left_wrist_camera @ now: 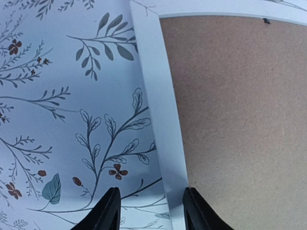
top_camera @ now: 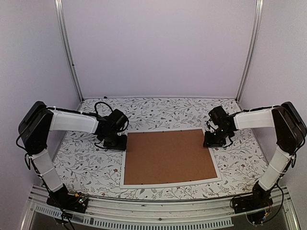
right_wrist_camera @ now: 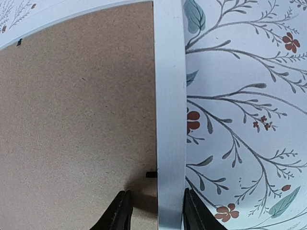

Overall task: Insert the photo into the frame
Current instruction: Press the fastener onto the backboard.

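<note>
Frame: the frame (top_camera: 170, 184) lies flat mid-desk, back upward. Its white rail shows all round a brown backing board (top_camera: 168, 155) that fills it.
Desk: the desk (top_camera: 86, 163) has a leaf-and-flower patterned cover under everything.
Long axis: it runs left to right across the desk, with one short side toward each arm.
Left pincer: the left pincer (top_camera: 115, 142) is down at the far end of the left short rail. It is spread and straddling the rail, not pinching it. The outer finger (left_wrist_camera: 108, 213) stands off over bare pattern, and the inner finger (left_wrist_camera: 196, 211) sits at the rail's board-side edge.
Right pincer: the right pincer (top_camera: 213, 140) mirrors it at the far end of the right short rail. It is also spread across the rail. The outer finger (right_wrist_camera: 194, 213) is just beside the rail, and a strip of board shows between the rail and the inner finger (right_wrist_camera: 120, 213).
Nearer arm: neither, since each is already at its own end.
Photo: the photo shows in no view. I cannot tell whether it is under the board or somewhere else.
Hard to make out: a small black tab (right_wrist_camera: 151, 174) on the board beside the rail is probably a retaining clip. Only the fingertips show at the bottom of both wrist views, so contact with the rail is unclear.
Judgement: the board looks seated, so it likely has to come out before any print can go in.
</note>
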You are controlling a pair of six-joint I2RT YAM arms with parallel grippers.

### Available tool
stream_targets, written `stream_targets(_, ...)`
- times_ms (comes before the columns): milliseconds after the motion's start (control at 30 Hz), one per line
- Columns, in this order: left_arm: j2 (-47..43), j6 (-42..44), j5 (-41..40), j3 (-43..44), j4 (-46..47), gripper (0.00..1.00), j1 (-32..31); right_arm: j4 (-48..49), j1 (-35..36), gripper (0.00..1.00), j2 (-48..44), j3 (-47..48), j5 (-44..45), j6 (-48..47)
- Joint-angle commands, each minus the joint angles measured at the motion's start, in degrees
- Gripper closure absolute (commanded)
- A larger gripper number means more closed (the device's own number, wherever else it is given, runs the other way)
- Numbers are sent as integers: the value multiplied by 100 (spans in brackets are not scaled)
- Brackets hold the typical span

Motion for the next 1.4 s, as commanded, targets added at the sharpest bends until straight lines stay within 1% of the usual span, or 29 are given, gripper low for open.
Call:
stream_targets(0,528,10,163,0,-128,53,-283,-250,30,62,234,-279,-96,-77)
stream_targets(167,761,-92,100,157,-180,53,-557,-188,35,64,255,-309,-182,-82)
stream_targets(367,1041,-180,-246,406,-446,53,-807,-147,48,65,273,-380,-217,-47)
stream_targets(433,971,-222,-364,429,-522,53,-822,-153,48,65,269,-397,-207,-47)
stream_targets(567,463,-227,-429,412,-537,52,-825,-164,43,66,252,-398,-202,-47)
stream_targets(700,-135,-252,-230,304,-504,47,-823,-171,46,66,243,-394,-202,-47)
stream_targets(867,-805,-397,98,-239,-472,41,-823,-190,47,66,212,-407,-193,-47)
stream_targets(1067,-1561,-588,264,-1007,-640,37,-829,-174,46,66,186,-457,-185,-56)
stream_targets(1167,-1805,-676,325,-1292,-693,33,-830,-164,52,66,177,-452,-185,-50)
stream_targets(1367,-1986,-816,424,-1546,-634,30,-904,-181,48,66,177,-425,-185,-47)
